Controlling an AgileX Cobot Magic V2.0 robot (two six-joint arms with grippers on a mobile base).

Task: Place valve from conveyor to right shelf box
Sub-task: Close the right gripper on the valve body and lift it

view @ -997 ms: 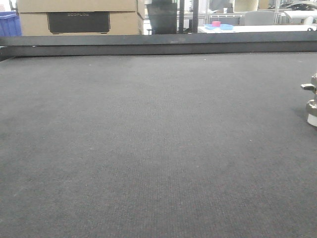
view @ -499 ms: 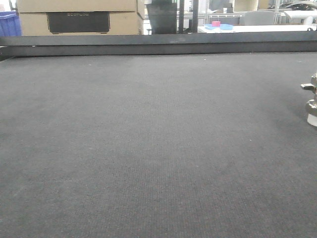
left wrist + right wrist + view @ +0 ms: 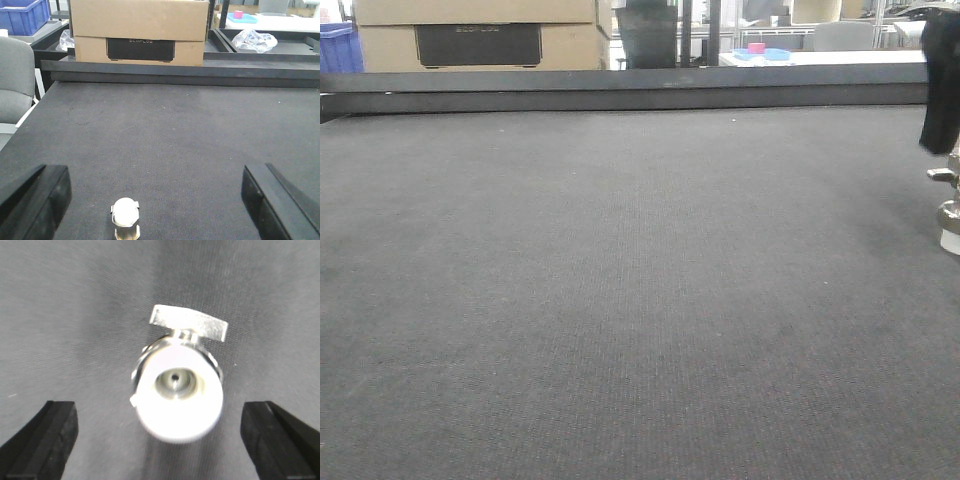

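The valve (image 3: 950, 205), a shiny silver fitting with a side stub and a whitish base, stands on the dark grey conveyor (image 3: 620, 280) at the far right edge of the front view. A black finger (image 3: 942, 90) hangs just above it. In the right wrist view the valve (image 3: 177, 385) fills the centre, seen end-on, with my right gripper (image 3: 159, 450) open and its fingers wide on either side. My left gripper (image 3: 157, 205) is open over the belt. A small whitish-topped fitting (image 3: 125, 215) stands between its fingers, left of centre and untouched. The shelf box is in view.
A dark metal rail (image 3: 620, 90) runs along the belt's far edge. Behind it sit a cardboard box holding a black unit (image 3: 139, 32), a blue crate (image 3: 22, 15) and dark trays with plastic bags (image 3: 255, 40). A grey chair (image 3: 15, 80) stands at the left.
A black gripper finger has come down into the top right of the front view, just above the valve. The valve has not moved.
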